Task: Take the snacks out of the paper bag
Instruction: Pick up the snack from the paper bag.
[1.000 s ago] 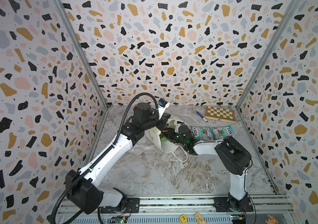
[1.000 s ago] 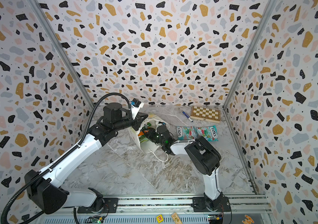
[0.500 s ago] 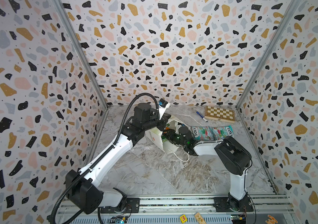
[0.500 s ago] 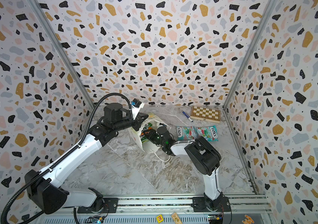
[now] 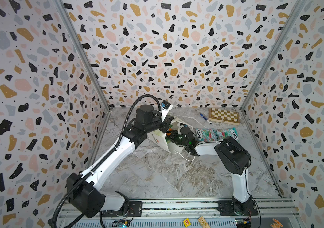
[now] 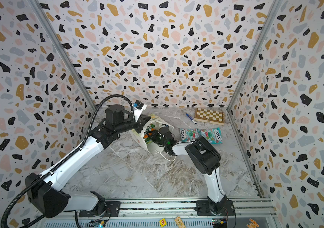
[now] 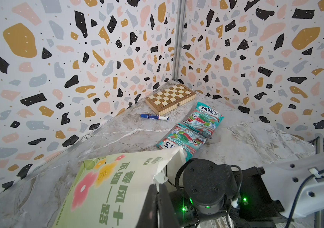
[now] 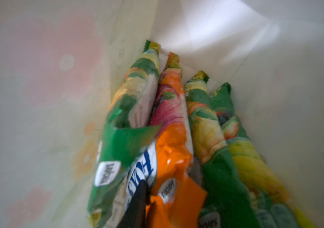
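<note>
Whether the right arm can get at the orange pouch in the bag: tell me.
Likely yes: its end effector is inside the bag, fingers either side of the orange pouch.

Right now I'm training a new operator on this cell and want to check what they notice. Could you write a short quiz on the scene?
1. How many teal pouches lie on the table outside the paper bag?
2. True or false: the left pincer is open, clear of the bag.
3. Inside the bag, which pouch is gripped by the right pincer? A) teal B) orange C) green

Key: 1. Two. 2. False: it is shut on the bag's rim. 3. B, the orange pouch.
</note>
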Tool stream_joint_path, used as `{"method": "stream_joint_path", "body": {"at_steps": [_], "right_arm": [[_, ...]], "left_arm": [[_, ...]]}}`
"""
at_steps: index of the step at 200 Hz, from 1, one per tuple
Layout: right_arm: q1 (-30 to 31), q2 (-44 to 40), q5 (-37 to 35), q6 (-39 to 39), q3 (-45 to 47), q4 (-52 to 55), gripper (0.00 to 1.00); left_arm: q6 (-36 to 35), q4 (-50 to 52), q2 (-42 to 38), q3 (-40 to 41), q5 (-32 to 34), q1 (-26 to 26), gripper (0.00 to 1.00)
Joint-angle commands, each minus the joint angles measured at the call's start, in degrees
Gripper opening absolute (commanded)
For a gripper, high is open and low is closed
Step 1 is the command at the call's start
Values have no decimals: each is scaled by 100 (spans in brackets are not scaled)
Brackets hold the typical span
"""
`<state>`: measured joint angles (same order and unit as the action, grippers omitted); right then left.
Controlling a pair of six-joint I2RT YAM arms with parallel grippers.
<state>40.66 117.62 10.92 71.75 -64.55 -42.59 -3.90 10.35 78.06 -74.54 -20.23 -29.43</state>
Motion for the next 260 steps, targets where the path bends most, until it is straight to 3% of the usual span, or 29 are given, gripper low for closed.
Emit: {"method": "stream_joint_path", "body": {"at_steps": [1, 43, 79, 188, 260], "right_arm": [[-154, -69, -130, -152, -156, 192, 0], [-147, -557, -80, -752, 54, 384, 0], [-147, -1155, -121, -1235, 444, 435, 0], [-129, -2426, -117, -2232, 587, 861, 0], [-120, -3178, 304, -2672, 327, 971, 0]], "left_arm": [[-80, -358, -284, 13, 85, -15, 0], [17, -283, -240, -3, 1089, -11, 0], [16, -68, -58, -120, 1539, -12, 0], [-65, 125, 125, -210, 1811, -18, 0], [-84, 134, 94, -210, 1873, -12, 0]]}}
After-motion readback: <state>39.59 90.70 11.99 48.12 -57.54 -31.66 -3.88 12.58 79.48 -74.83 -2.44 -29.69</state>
